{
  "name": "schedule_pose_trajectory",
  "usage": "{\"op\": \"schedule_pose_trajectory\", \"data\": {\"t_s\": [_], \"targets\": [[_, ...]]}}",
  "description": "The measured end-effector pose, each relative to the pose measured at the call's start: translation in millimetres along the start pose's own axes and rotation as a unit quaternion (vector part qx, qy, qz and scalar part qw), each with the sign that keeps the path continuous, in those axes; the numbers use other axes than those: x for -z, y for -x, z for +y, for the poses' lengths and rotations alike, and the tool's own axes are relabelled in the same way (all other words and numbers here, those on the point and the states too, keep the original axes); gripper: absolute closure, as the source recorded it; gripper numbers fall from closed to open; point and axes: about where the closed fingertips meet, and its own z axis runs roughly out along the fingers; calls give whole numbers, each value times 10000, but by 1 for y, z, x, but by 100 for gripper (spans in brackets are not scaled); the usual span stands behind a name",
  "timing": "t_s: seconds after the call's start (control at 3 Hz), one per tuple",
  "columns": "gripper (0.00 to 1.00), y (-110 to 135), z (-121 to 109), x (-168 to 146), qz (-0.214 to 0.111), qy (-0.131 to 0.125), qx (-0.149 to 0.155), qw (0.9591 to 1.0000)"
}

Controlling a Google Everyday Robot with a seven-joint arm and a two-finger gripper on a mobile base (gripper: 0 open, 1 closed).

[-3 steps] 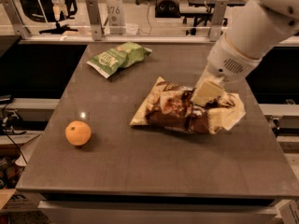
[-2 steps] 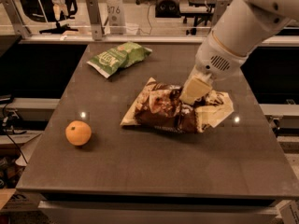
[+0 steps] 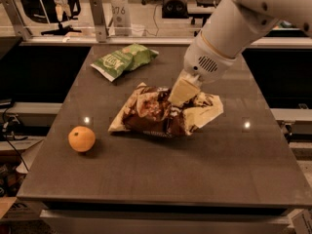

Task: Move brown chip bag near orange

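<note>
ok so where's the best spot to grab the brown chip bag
From above, at the raised crumpled fold right of the middle of the brown chip bag, where the claw sits. The bag lies on its broad face, so its low edges give little to pinch.

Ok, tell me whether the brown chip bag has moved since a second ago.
Yes. The brown chip bag has slid closer to the orange, which stayed put; the gripper is on the bag.

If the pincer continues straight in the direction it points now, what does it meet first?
The brown chip bag: the pincer sits at its top, aiming down into it.
</note>
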Motion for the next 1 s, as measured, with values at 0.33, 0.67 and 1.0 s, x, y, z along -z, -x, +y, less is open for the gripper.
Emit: {"op": "schedule_pose_trajectory", "data": {"t_s": [0.33, 0.67, 1.0], "targets": [[100, 14, -1, -8, -116, 20, 13, 9999], [84, 24, -1, -16, -167, 51, 17, 9998], [60, 34, 3, -22, -194, 99, 72, 9997]]}}
